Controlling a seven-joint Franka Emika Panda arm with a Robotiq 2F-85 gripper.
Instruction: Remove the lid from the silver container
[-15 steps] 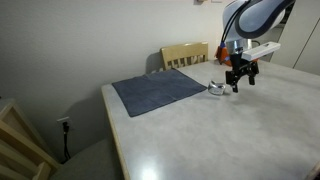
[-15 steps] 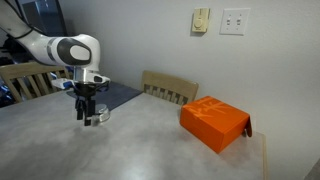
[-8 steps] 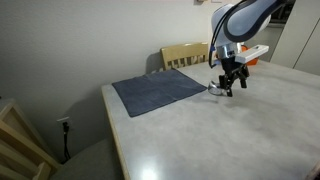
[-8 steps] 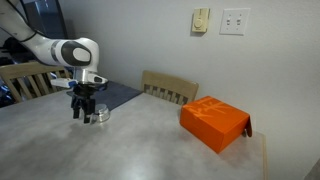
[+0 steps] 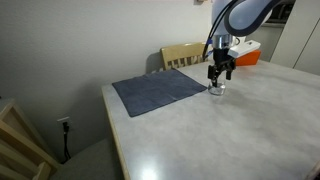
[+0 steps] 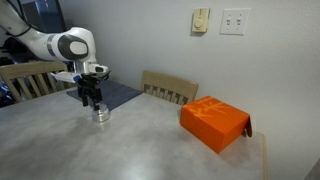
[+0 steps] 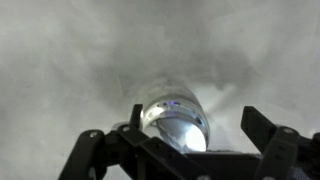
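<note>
The silver container is a tiny shiny metal pot on the pale table, just off the corner of the blue cloth; it also shows in an exterior view. In the wrist view the container lies between the two dark fingers, with its pale round lid seemingly still on it. My gripper hangs straight above the pot, fingers pointing down, and shows the same way in an exterior view. In the wrist view the gripper is open, its jaws standing apart on either side of the pot without touching it.
A blue cloth lies on the table beside the pot. An orange box sits further along the table. A wooden chair stands at the table's far edge, against the wall.
My gripper has moved sideways from beside the pot to a spot directly over it. The pot has not moved.
</note>
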